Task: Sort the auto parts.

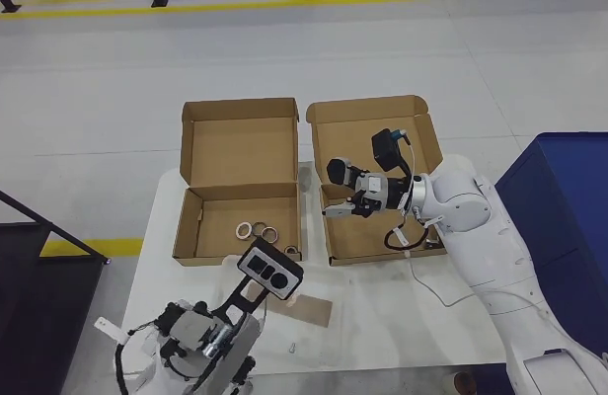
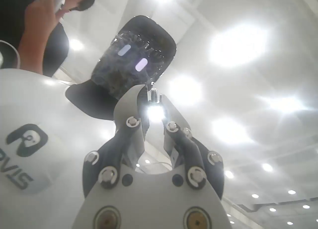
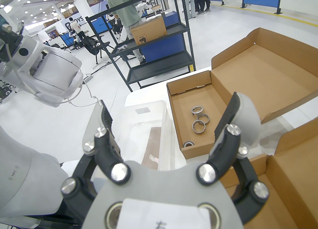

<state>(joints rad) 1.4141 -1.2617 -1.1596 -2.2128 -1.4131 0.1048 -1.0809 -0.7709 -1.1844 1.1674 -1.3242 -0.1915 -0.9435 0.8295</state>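
Two open cardboard boxes stand side by side on the white table. The left box [image 1: 190,225] [image 3: 175,113] holds several metal rings [image 1: 262,232] [image 3: 198,125]. My right gripper [image 1: 334,191] [image 3: 169,115] hovers open over the near left part of the right box [image 1: 427,247] [image 3: 293,177], with nothing between its fingers. My left gripper [image 2: 153,97] is at the table's front left, turned up toward the ceiling, and is shut on a small threaded metal bolt [image 2: 154,94].
A brown flat strip [image 1: 306,308] [image 3: 154,144] lies on the table in front of the boxes, and a small loose part [image 1: 292,347] lies nearer the front edge. A blue cabinet [image 1: 570,197] stands to the right. A black shelving cart [image 3: 154,48] stands to the left of the table.
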